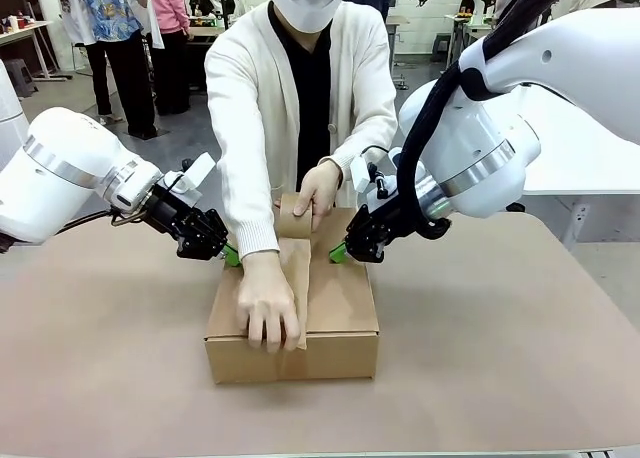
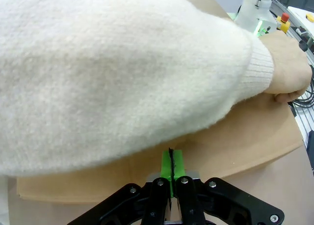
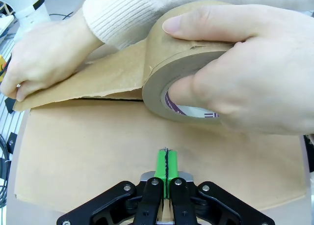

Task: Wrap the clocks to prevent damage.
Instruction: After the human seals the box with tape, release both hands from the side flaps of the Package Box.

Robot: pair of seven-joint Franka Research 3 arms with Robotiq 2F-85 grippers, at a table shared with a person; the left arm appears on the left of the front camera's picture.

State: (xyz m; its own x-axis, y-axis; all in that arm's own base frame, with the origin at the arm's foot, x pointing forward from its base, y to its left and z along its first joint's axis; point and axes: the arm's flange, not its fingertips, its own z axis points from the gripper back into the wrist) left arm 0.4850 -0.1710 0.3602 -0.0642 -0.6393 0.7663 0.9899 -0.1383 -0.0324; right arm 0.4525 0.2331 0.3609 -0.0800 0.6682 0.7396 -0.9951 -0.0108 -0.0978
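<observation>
Brown cardboard carton (image 1: pixel 345 298) sits closed near the middle of the tan table (image 1: pixel 500 368). Brown tape roll (image 1: pixel 291 218) stands on edge at the carton's far side. A tape strip (image 1: pixel 300 273) runs from it along the top seam (edge ragged in the right wrist view). White table (image 1: pixel 590 168) behind, right.

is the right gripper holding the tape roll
No, the person's hand grips the tape roll, while the right gripper is shut on nothing over the carton.

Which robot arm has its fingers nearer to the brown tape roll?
Right. The right arm's fingers, shut, point down at the carton's lid, near the tape roll in the person's hand. The left arm's fingers, shut, sit at the carton's opposite side, behind the person's sleeve.
</observation>
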